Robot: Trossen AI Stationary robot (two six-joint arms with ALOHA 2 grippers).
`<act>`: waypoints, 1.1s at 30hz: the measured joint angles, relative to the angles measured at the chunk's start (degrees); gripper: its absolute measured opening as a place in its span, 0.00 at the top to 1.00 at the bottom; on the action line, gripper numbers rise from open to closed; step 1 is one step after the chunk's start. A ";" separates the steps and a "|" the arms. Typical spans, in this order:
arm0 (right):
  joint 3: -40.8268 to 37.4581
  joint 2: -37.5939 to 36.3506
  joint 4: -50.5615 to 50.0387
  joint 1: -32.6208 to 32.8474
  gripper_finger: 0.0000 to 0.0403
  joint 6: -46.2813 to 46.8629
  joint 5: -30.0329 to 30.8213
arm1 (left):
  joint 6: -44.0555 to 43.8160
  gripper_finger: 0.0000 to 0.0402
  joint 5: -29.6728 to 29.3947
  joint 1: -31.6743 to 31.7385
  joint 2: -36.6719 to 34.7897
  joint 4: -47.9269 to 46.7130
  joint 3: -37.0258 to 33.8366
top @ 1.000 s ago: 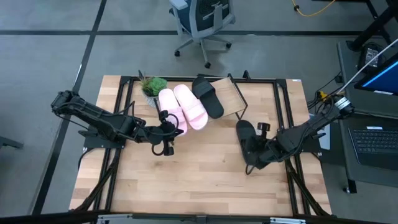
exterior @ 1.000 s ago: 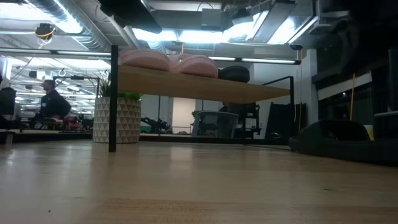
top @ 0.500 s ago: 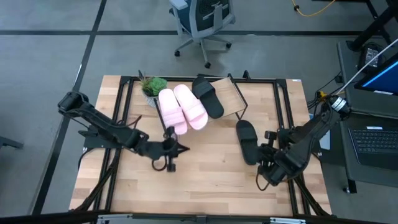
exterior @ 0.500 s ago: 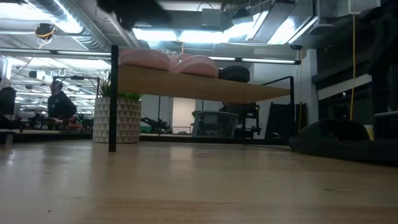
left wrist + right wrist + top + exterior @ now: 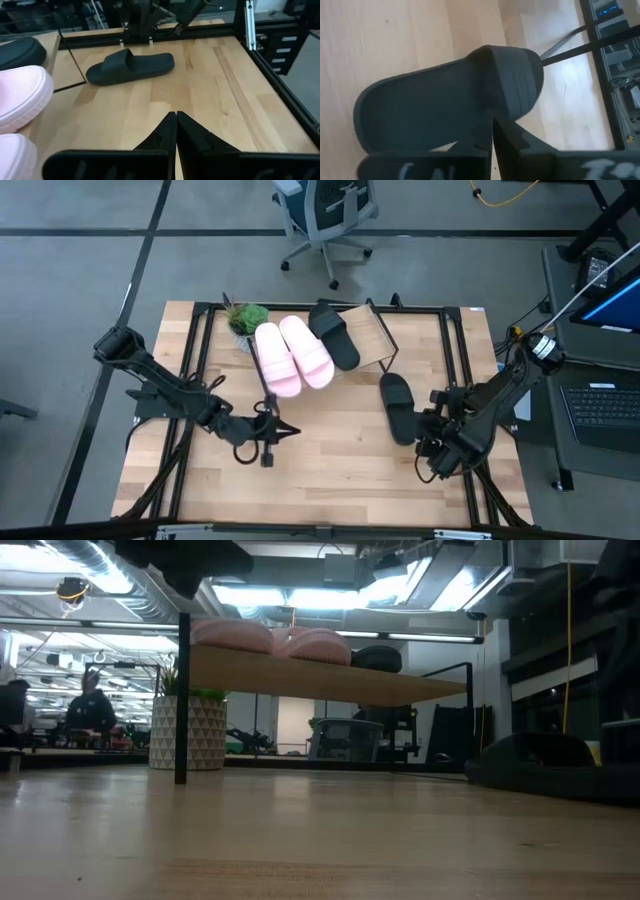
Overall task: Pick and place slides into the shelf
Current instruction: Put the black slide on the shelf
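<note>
Two pale pink slides and one black slide lie on the shelf, a slanted light-wood board on a black wire frame. In the low view the pink slides rest on top of the board. The other black slide lies flat on the table, sole down, also seen in the left wrist view. My left gripper is shut, above the table near of the shelf. My right gripper is shut, just right and near of the black slide on the table.
A small potted green plant stands at the shelf's left end; its patterned pot shows in the low view. Black frame rails run along the table's sides. An office chair stands beyond the far edge. Bare wood lies between the arms.
My left gripper has drawn back from the pink slides on the shelf toward the table's near edge. My right gripper has moved off the black slide on the table, toward the near right. That slide stays flat on the table.
</note>
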 joint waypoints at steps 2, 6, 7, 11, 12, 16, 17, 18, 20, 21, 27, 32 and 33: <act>-0.59 0.00 1.18 -0.35 0.95 -0.15 0.01 | 0.01 0.99 -0.02 0.48 0.00 0.44 -0.16; -0.82 0.00 1.87 -1.59 0.91 -0.38 0.02 | 0.08 0.99 -0.01 1.37 0.00 1.30 -0.16; -0.82 0.00 1.86 -1.90 0.90 -0.60 0.07 | 0.09 0.99 -0.02 1.59 0.00 1.34 -0.16; -0.82 0.00 2.55 -3.24 0.86 -4.65 1.01 | 0.16 0.99 0.66 2.24 0.00 1.27 -0.16; -0.82 0.00 3.11 -3.59 0.85 -5.74 1.16 | 0.16 0.99 0.81 2.35 0.00 1.25 -0.16; -0.82 0.00 5.18 -5.36 0.78 -9.60 1.20 | 0.18 0.99 0.84 2.56 0.00 1.23 -0.16; -0.82 0.00 5.58 -5.80 0.77 -10.53 1.23 | 0.18 0.99 0.84 2.55 0.00 1.23 -0.16; -0.82 0.00 6.09 -6.18 0.75 -11.08 1.21 | 0.18 0.99 0.86 2.54 0.00 1.21 -0.16; -0.82 0.00 7.03 -6.98 0.72 -12.43 1.22 | 0.19 0.99 0.91 2.54 0.00 1.14 -0.16; -0.82 0.00 7.37 -7.40 0.71 -12.96 1.22 | 0.18 0.99 0.91 2.54 0.00 1.14 -0.16; -0.82 0.00 7.63 -9.98 0.66 -14.08 1.08 | 0.20 0.99 0.92 2.54 0.00 1.03 -0.16; -2.27 0.00 10.12 -10.94 0.66 -16.79 1.03 | 0.20 0.99 0.92 2.54 0.00 1.01 -0.16; -2.95 0.00 11.21 -10.95 0.66 -17.65 1.03 | 0.20 0.99 0.92 2.54 0.00 1.01 -0.16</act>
